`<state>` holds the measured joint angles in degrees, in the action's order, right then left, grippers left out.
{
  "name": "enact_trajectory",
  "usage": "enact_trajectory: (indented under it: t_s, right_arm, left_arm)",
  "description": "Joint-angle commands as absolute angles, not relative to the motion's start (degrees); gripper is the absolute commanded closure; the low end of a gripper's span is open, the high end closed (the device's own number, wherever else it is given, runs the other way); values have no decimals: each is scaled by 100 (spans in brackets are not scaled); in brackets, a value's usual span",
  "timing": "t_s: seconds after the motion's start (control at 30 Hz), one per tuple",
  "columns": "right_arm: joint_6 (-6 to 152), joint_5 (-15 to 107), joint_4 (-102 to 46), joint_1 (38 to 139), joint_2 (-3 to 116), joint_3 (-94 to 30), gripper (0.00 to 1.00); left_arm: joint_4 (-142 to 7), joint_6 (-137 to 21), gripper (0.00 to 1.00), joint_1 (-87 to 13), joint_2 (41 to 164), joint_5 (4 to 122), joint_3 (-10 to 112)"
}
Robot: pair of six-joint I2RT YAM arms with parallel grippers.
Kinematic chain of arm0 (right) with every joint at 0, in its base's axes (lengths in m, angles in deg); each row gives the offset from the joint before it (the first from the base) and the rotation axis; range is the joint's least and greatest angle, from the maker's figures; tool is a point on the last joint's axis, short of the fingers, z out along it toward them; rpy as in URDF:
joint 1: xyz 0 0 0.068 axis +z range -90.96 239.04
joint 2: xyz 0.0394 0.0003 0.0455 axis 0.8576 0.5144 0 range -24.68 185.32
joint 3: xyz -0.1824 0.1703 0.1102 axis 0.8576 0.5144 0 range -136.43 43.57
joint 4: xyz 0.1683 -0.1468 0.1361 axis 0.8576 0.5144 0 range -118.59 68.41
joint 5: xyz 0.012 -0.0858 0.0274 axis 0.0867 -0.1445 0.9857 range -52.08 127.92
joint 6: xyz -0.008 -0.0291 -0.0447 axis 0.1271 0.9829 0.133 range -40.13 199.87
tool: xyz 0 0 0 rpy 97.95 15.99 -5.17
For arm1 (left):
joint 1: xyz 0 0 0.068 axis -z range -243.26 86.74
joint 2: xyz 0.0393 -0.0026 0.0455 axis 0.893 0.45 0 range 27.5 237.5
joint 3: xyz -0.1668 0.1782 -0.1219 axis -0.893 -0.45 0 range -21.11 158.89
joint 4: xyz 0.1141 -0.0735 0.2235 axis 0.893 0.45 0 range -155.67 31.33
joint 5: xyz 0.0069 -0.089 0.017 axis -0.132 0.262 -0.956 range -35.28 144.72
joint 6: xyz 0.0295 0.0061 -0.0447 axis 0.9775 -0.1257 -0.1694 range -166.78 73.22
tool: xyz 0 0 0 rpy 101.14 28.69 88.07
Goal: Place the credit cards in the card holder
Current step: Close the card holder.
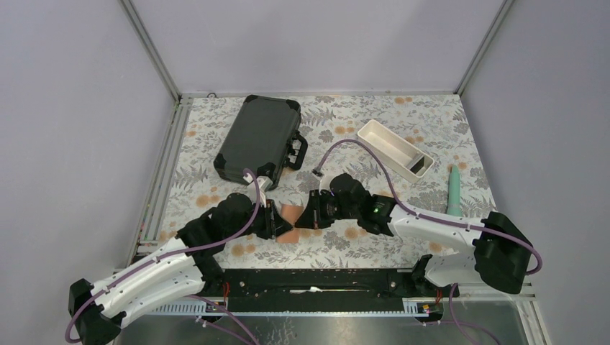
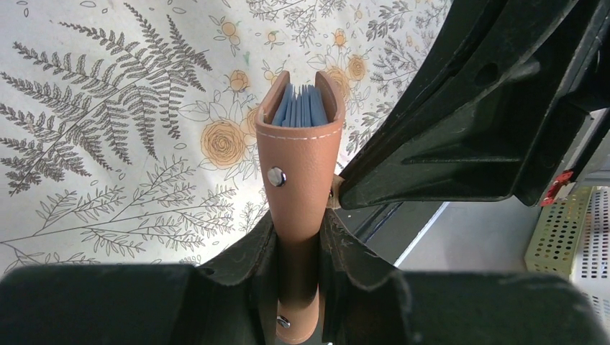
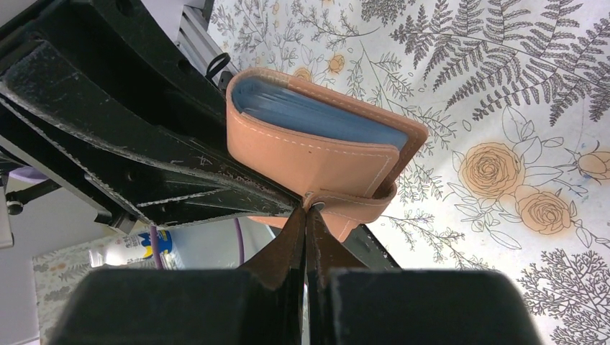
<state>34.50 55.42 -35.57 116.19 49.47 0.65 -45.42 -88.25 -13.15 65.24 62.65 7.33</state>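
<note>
holder point(image 1: 291, 215) held between both arms over the desk point(image 1: 345, 118), mostly hidden from overhead. left end effector point(image 2: 298, 248) clamped on its folded body; right end effector point(image 3: 308, 215) pinched shut on its strap point(image 3: 363, 205). cards inside: cannot tell.

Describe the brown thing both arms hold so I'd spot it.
Above the flowered table, near its front edge, the left gripper and right gripper meet. Between them is the card holder: small, tan, folded, blue inside, unlike the big black case and white tray behind.
</note>
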Motion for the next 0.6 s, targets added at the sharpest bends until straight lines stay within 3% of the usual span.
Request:
enact_trajectory:
  t_s: [0.0,0.57]
  right_arm:
    - [3264,5414,-4325,11810,5196,-286,100]
    - [2949,5262,-4825,12038,5771,-309,100]
  left_arm:
    - [-6057,-9090,100,-1139,6422,6956,851]
    - [-6424,-9209,100,-1132,6267,7115,672]
